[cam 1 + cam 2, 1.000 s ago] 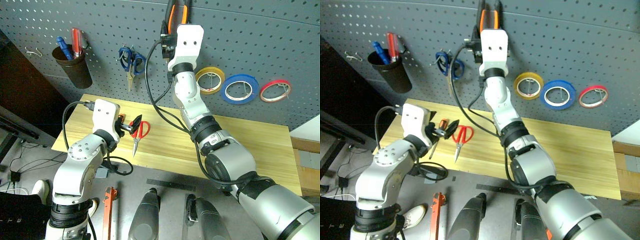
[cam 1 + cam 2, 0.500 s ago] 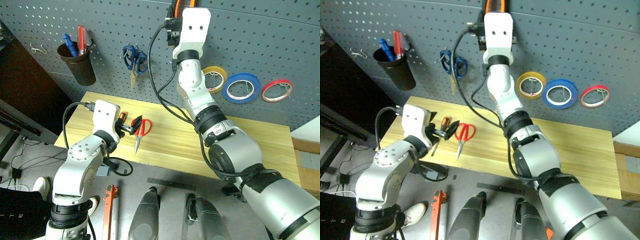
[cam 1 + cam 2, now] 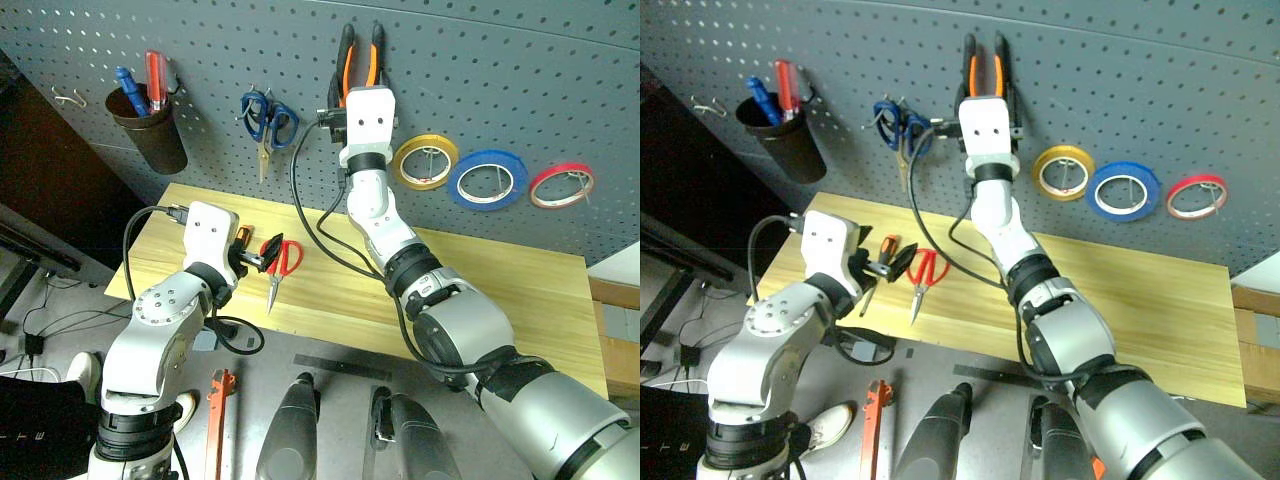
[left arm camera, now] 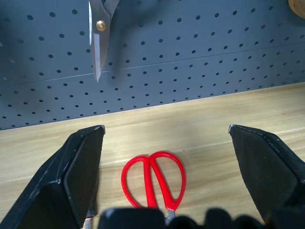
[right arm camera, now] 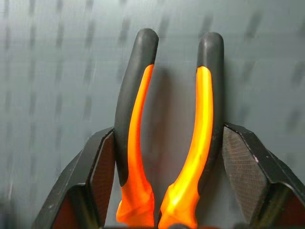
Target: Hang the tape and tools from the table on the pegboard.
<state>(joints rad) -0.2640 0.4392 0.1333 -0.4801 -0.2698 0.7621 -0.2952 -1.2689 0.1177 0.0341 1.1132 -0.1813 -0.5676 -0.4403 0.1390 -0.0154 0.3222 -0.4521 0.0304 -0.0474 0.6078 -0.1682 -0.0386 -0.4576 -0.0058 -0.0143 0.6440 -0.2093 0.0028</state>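
Observation:
Orange-and-black pliers stand handles-up against the dark grey pegboard, and my right gripper is shut on them with a finger on each side. The blue tape hangs on the pegboard to the right, between two other rolls. On the wooden table lie the red-handled scissors and, just left of them, the small screwdriver. My left gripper hovers low over the scissors' handles, open, with nothing between its fingers.
Blue-handled scissors hang left of the pliers. A dark cup holding blue and red tools hangs further left, past it an empty hook. Yellow tape and red tape flank the blue roll. A cardboard box sits at the table's right end.
My right hand has come down a little along the pegboard with the pliers, so their handles now show above the wrist. The left arm and the scissors stay put.

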